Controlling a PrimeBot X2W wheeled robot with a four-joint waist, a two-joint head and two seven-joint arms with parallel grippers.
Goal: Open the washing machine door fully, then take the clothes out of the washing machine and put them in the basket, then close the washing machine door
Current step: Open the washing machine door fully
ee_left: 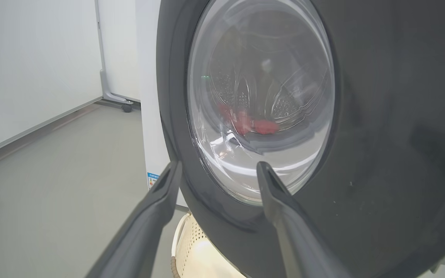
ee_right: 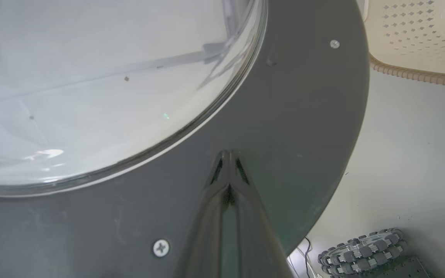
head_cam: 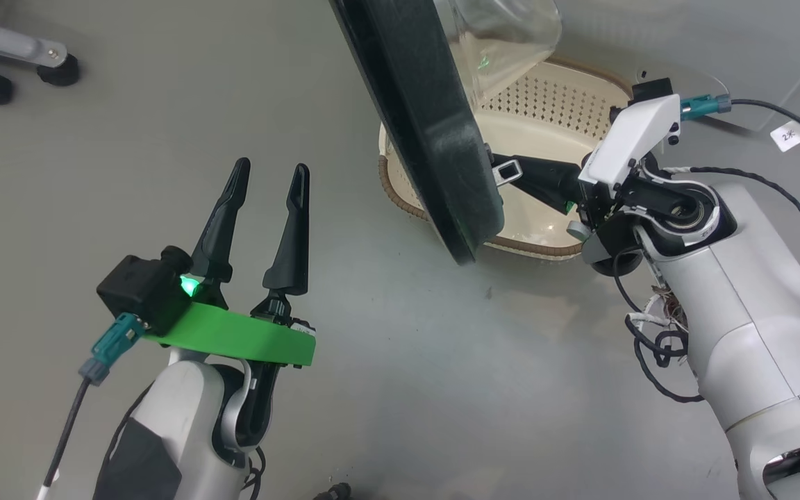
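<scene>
Now | step: opening washing machine door point(head_cam: 435, 139) | right pincer point(ee_right: 228, 158) closed, against it | left pincer point(head_cam: 271, 173) wide | next: swing fully

The washing machine door point(head_cam: 428, 139) stands swung out, edge-on in the head view, above the left side of the basket point(head_cam: 553, 104), which sits on the floor point(head_cam: 407, 361) beneath it. The right hand point(head_cam: 504, 170) lies to the door's right, over the basket, its tips against the door's inner face. The left hand point(head_cam: 270, 168) is to the door's left, apart from it, above the floor. Behind the door stands the washing machine point(ee_left: 151, 116), with the clothes point(ee_left: 253, 125) lying low in its drum.
</scene>
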